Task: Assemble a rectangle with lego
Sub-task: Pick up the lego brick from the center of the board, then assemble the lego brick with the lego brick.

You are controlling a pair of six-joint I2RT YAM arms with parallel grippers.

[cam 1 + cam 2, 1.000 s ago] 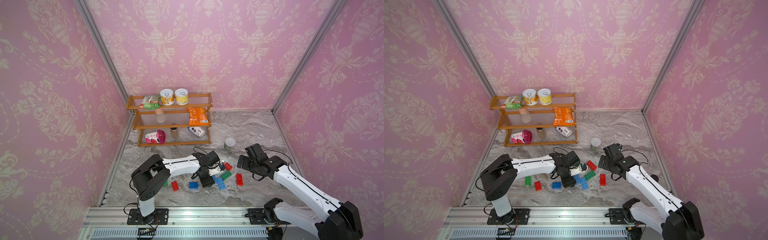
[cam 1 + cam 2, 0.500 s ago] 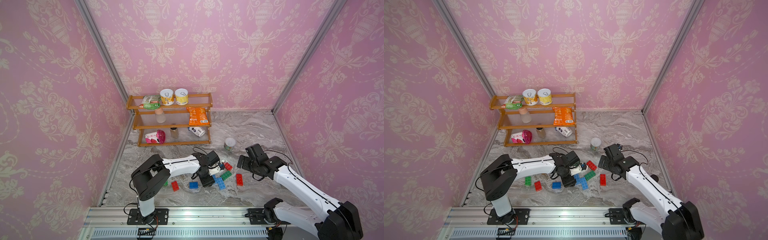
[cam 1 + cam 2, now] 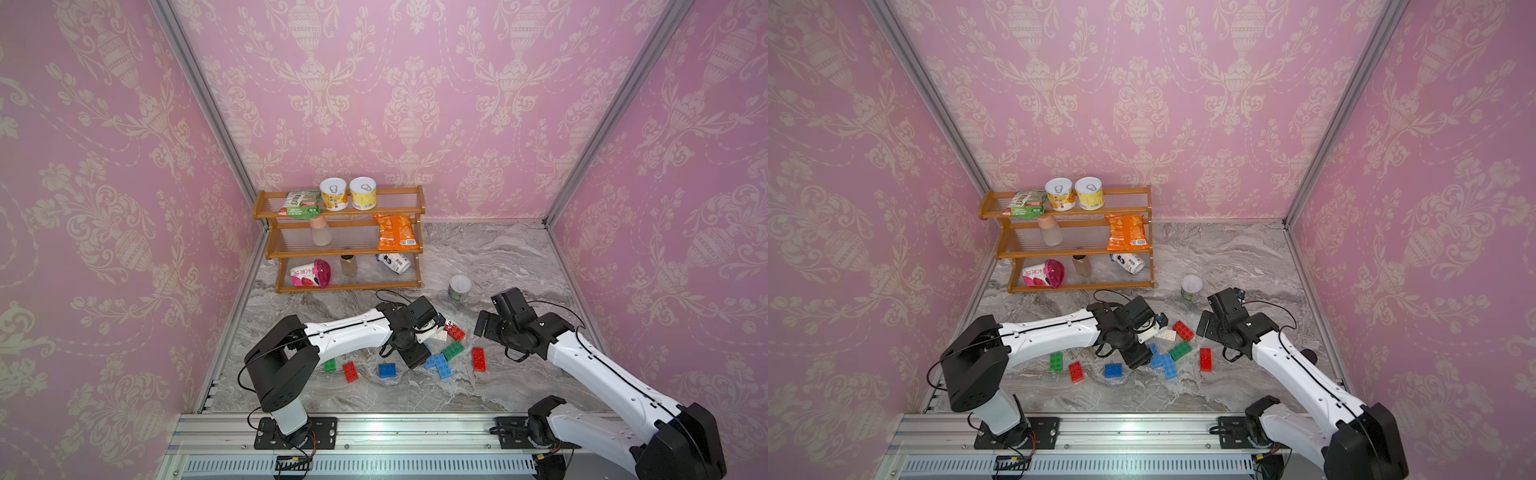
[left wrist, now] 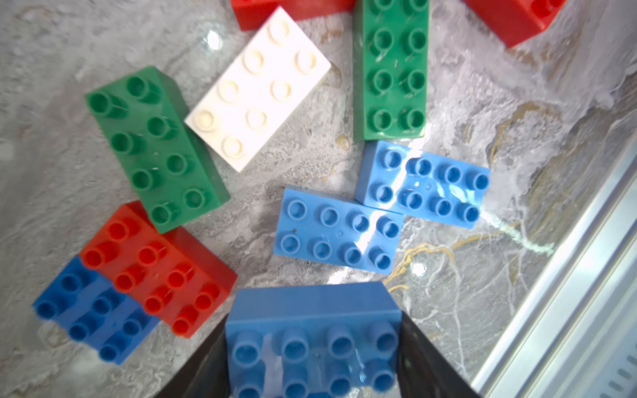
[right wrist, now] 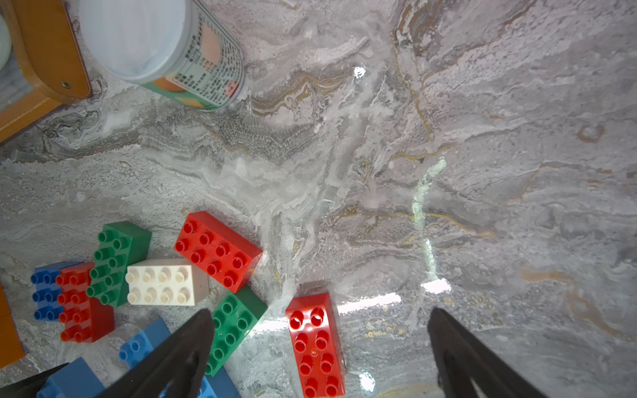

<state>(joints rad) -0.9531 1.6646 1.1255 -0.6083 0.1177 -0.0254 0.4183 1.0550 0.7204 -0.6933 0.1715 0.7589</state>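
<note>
Hanging low in a top view, the left claw (image 3: 417, 358) sits among bricks (image 3: 453, 351). Left wrist — it grips a blue brick (image 4: 312, 344), paler blue bricks (image 4: 339, 229) just ahead. Right wrist — the right claw (image 5: 319, 313) gapes wide, a red brick (image 5: 317, 344) showing between its fingers.

- Both top views are bright and evenly lit from overhead; shadows under the arms are faint and soft.
- The glossy bench (image 5: 379, 172) throws white glare patches in the right wrist view.
- In the left wrist view the white brick (image 4: 258, 89) is nearly blown out, and glare streaks cross the two paler blue bricks on the table.
- The right pincer (image 5: 320, 312) has dark, soft-focus fingers (image 5: 179, 351); the cup (image 5: 155, 44) is blurred.
</note>
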